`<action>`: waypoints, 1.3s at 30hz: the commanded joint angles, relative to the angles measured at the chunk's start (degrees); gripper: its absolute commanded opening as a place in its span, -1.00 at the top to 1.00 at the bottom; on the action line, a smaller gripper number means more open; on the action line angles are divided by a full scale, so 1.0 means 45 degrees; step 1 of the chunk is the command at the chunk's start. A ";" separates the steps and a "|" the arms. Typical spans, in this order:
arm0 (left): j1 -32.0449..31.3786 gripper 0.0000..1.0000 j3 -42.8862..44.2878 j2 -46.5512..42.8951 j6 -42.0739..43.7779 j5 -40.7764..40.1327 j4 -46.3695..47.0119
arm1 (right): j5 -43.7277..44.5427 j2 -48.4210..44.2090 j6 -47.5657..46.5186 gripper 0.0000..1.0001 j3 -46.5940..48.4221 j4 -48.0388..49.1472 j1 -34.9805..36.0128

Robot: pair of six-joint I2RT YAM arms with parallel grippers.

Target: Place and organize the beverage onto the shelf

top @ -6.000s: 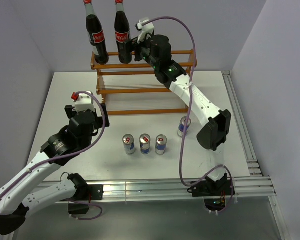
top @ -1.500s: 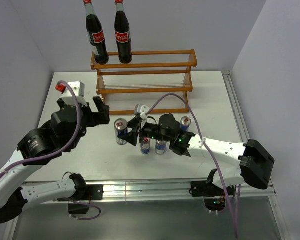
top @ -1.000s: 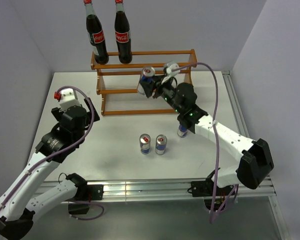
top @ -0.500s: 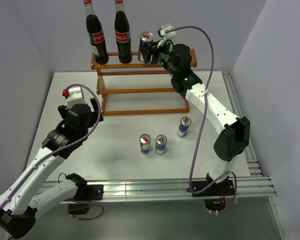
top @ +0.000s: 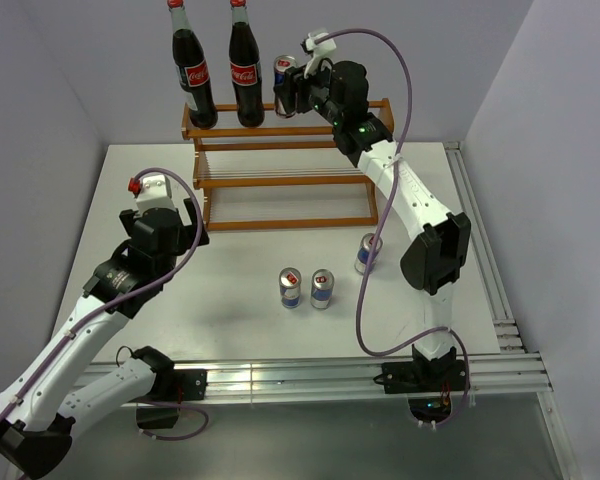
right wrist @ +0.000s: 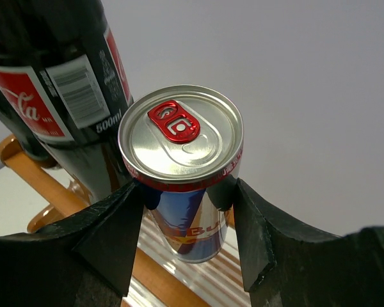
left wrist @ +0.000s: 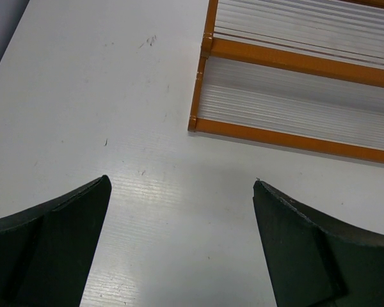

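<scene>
- A slim silver-blue held can (right wrist: 180,135) (red pull-tab up) stands upright over the top tier of the shelf (top: 280,181). It is clamped between the right jaws, whose dark fingers (right wrist: 105,246) press its sides just under the rim. I cannot tell whether its base is down on the slats.
- Just to the left of it stands the nearer cola bottle (top: 245,70), close beside both the can and the finger on that side. I cannot make out whether they touch.
- The farther cola bottle (top: 193,72) stands at the left end of the same tier. Both bottles are upright, red caps on top.
- The right arm (top: 400,185) reaches in from the right and slants above the right half of the shelf, over the middle and bottom tiers.
- Three more drinks stand upright on the white surface (top: 120,180) in front of the shelf. A front-left can (top: 290,288) and a front-middle can (top: 322,288) are just beside each other. A front-right can (top: 368,253) stands apart from them, near the right arm's elbow.
- The left jaws are spread wide apart over the surface, with bare white surface between the two fingers (seen from the left wrist). They are near the shelf's front-left corner, well apart from all the drinks.
</scene>
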 commanded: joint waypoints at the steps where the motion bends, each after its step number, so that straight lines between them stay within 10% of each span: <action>1: 0.0068 -0.99 -0.0011 -0.0247 0.0256 0.0327 0.0564 | -0.0264 -0.0374 -0.0054 1.00 0.0447 0.0887 -0.0122; 15: 0.0107 -0.99 -0.0030 -0.0208 0.0296 0.0483 0.0564 | -0.0440 -0.0336 0.0181 0.85 -0.0454 0.0869 -0.0317; 28: 0.0126 -0.99 -0.0089 -0.0286 0.0413 0.0874 0.0622 | -0.0635 -0.1056 -0.0014 -0.89 -0.1176 0.0946 -0.0357; 39: 0.0127 -0.99 0.0243 0.0143 0.0336 0.1908 0.0564 | 0.0573 -0.4043 0.0200 -1.00 -0.4923 0.1962 -0.0376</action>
